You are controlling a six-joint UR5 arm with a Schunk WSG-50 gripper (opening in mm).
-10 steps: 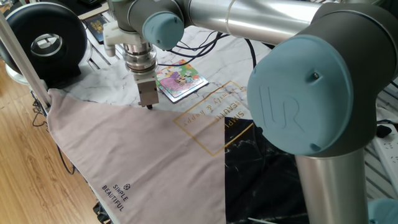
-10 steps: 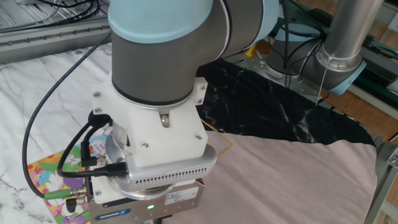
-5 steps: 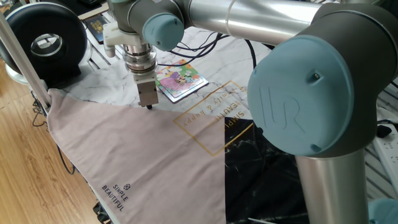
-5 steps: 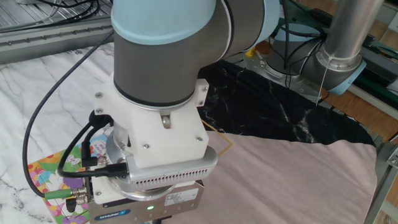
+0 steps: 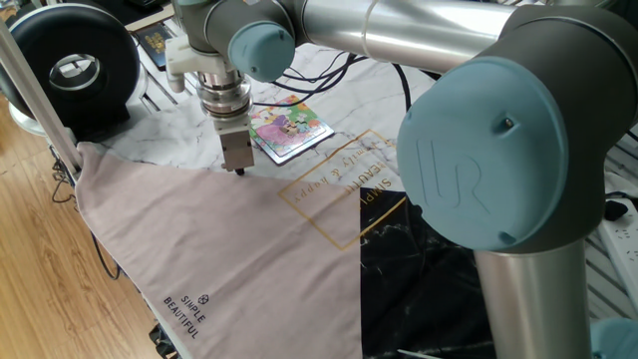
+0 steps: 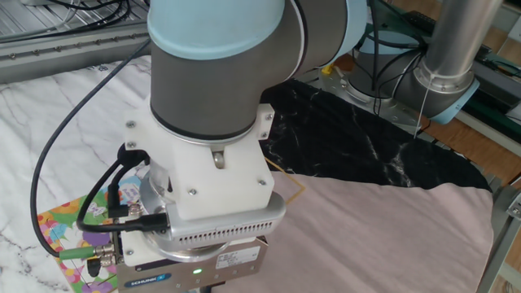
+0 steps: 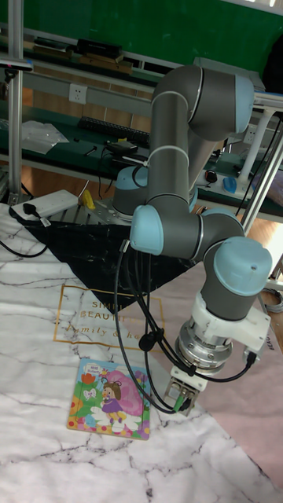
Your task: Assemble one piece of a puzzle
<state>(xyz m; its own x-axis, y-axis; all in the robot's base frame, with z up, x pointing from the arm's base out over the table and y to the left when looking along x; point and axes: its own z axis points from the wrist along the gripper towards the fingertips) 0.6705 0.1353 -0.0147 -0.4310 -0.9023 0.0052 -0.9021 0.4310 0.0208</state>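
The puzzle [image 5: 289, 128] is a small bright cartoon board in pink, green and yellow, lying flat on the marble-patterned table. It also shows in the tall fixed view as the puzzle [image 7: 110, 397] and at the lower left as the puzzle [image 6: 57, 236]. My gripper [image 5: 237, 171] points straight down just left of the board, with its tips at the edge of the pink cloth [image 5: 219, 249]. The fingers look drawn together into one narrow tip. In the tall view the gripper [image 7: 181, 405] hangs right of the board. The piece is hidden from every view.
A black round device [image 5: 70, 65] stands at the back left. A gold-lettered printed sheet [image 5: 344, 175] and a black marbled cloth [image 5: 419, 269] lie right of the puzzle. Cables [image 5: 329, 65] run behind it. The arm's large joint [image 5: 498, 150] blocks the right side.
The wrist has shifted only a few pixels in the other fixed view. The gripper stays down at the cloth edge.
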